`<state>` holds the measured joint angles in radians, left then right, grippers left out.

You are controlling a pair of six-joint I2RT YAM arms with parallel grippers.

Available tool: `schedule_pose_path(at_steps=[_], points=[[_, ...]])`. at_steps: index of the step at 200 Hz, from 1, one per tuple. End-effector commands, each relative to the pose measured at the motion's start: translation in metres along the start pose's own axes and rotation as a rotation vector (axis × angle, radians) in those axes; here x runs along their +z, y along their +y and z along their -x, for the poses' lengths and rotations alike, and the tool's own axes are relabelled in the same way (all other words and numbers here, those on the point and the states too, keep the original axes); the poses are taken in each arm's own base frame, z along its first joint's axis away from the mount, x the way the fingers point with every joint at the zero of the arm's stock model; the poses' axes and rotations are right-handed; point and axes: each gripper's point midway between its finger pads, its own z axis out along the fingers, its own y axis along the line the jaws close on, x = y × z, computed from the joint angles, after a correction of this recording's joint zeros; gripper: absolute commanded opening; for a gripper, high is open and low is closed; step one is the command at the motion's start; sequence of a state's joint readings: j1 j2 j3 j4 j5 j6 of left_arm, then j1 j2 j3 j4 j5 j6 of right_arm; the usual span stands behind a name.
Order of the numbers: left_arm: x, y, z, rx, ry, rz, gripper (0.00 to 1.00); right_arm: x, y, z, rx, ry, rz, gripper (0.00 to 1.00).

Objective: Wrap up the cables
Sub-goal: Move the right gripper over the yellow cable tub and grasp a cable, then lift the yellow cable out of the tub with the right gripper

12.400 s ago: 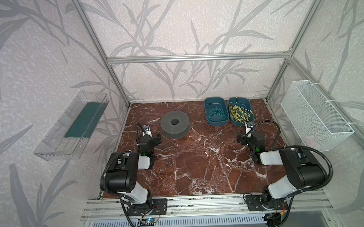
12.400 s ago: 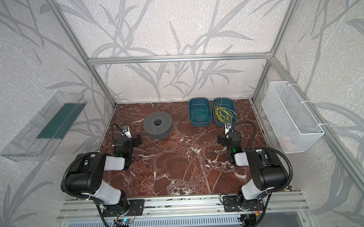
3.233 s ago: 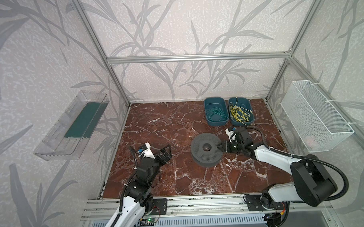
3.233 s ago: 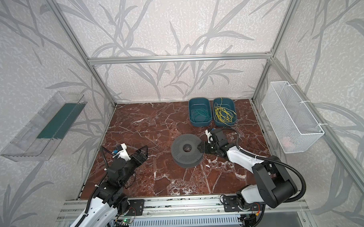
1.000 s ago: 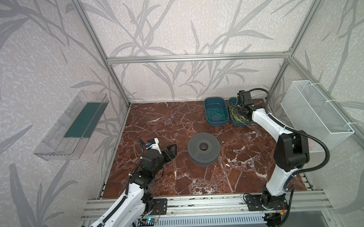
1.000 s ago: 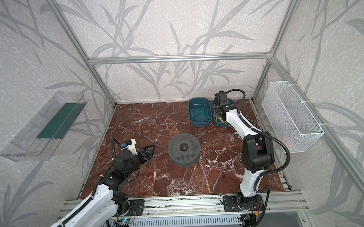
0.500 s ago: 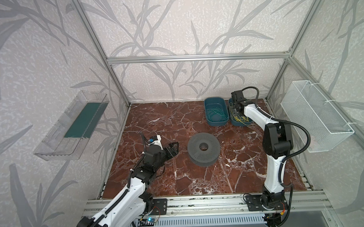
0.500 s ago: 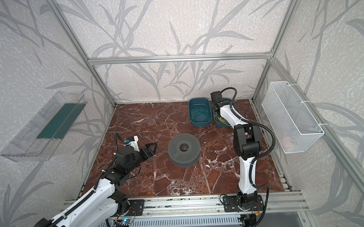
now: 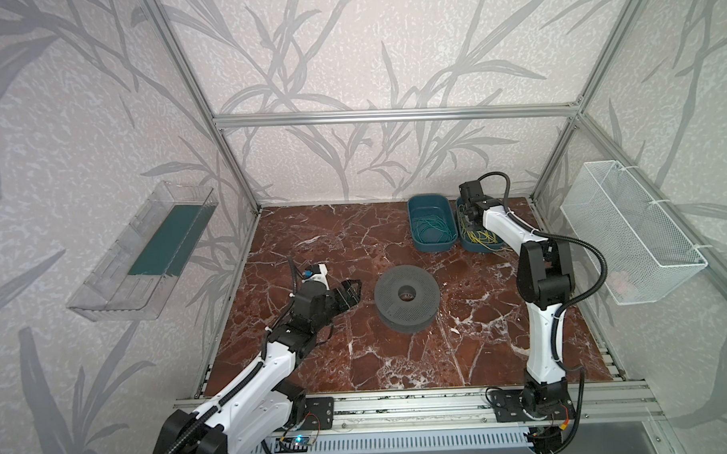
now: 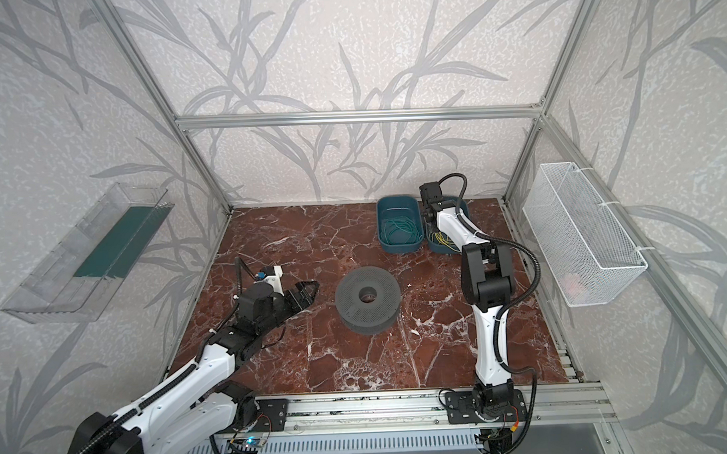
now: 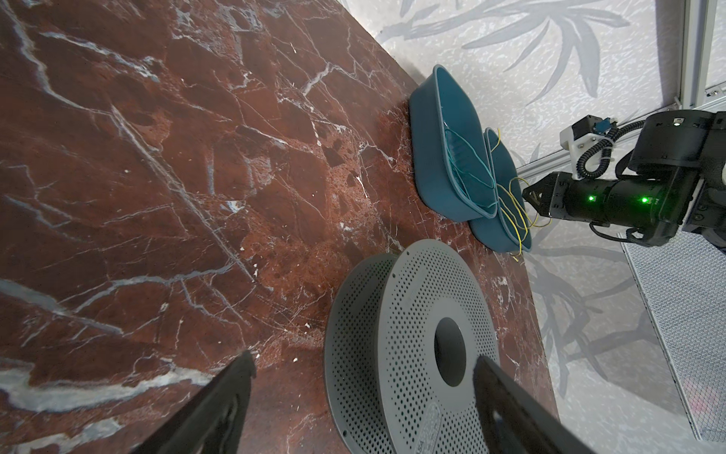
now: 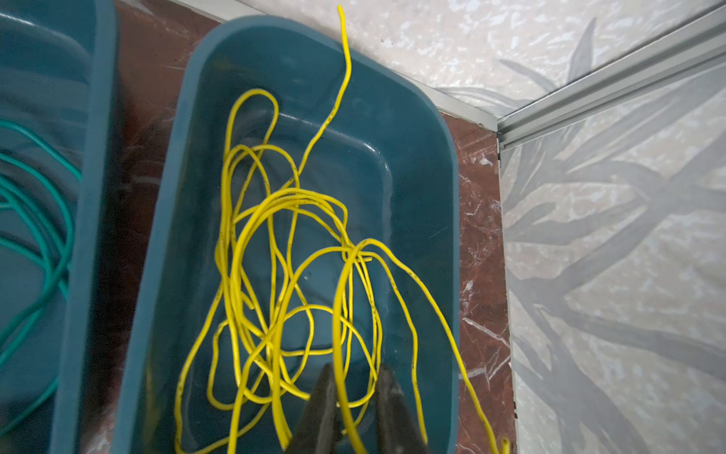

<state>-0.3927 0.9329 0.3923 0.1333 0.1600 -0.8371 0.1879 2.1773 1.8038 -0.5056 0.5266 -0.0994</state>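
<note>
**Cable-wrapping cell: items on hand**

**Top views.**
- Left gripper (image 9: 349, 293): black, fingers spread wide, nothing between them.
- Spool (image 9: 387, 304): just ahead of the left gripper and apart from it. It is a grey perforated plastic disc with a round centre hole, lying flat on the table (image 9: 358, 361), which is red-brown marble with white veins.
- Right gripper (image 9: 469, 223): points down into a bin (image 9: 493, 250) of teal plastic with rounded corners. Its finger gap is hidden in both top views.
- Cables (image 10: 443, 240): thin, bright yellow, tangled in that bin beneath the right gripper.
- Second bin (image 9: 415, 205): same pattern, close alongside the first, holds green wires (image 9: 432, 232).

**Left wrist.**
- Two black fingers (image 11: 235, 393) stand wide apart, with the spool (image 11: 393, 334) ahead of the gap.
- The spool face carries embossed lettering near one finger, too small to read.
- Far ahead, yellow loops rise above the bin rim at the right gripper's tip (image 11: 528, 194).

**Right wrist.**
- Right gripper (image 12: 355, 371): fingers (image 12: 320, 408) are close together with one yellow strand running through the gap. Whether it is pinched cannot be told.
- The cables are glossy and lie in loose loops, with fine dark print along the sheath that is unreadable.
- One cable end rises past the far rim ahead of the fingers.
</note>
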Motion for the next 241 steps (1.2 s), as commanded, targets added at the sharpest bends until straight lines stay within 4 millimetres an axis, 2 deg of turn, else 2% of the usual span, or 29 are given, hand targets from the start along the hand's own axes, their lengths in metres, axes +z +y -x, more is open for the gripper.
schedule_pose_path(at_steps=[1, 40, 64, 111, 144, 192, 207, 212, 217, 241], points=[[-0.003, -0.017, 0.013, 0.017, -0.027, -0.042, 0.89, -0.016, -0.018, 0.008, 0.028, -0.032, -0.042, 0.17], [-0.006, -0.022, 0.014, 0.01, -0.033, -0.064, 0.88, -0.023, -0.027, 0.009, 0.055, -0.055, -0.072, 0.04], [-0.009, -0.022, 0.016, 0.017, -0.041, -0.063, 0.88, -0.034, -0.035, 0.016, 0.095, -0.089, -0.083, 0.0], [-0.011, -0.036, 0.016, 0.023, -0.02, -0.113, 0.88, -0.069, -0.057, 0.035, 0.182, -0.165, -0.097, 0.0], [-0.01, -0.038, 0.016, 0.022, -0.016, -0.122, 0.88, -0.102, -0.072, 0.047, 0.224, -0.224, -0.079, 0.0], [-0.015, -0.053, 0.022, 0.037, -0.017, -0.153, 0.86, -0.16, -0.077, 0.061, 0.281, -0.326, 0.031, 0.0], [-0.018, -0.061, 0.027, 0.049, -0.018, -0.168, 0.85, -0.179, -0.073, 0.062, 0.305, -0.354, 0.093, 0.0], [-0.02, -0.065, 0.029, 0.053, -0.019, -0.174, 0.84, -0.179, -0.067, 0.06, 0.303, -0.347, 0.115, 0.0], [-0.021, -0.069, 0.031, 0.059, -0.019, -0.179, 0.82, -0.196, -0.069, 0.062, 0.318, -0.378, 0.144, 0.0], [-0.029, -0.1, 0.043, 0.102, 0.002, -0.248, 0.77, -0.23, -0.048, 0.06, 0.333, -0.424, 0.278, 0.0]])
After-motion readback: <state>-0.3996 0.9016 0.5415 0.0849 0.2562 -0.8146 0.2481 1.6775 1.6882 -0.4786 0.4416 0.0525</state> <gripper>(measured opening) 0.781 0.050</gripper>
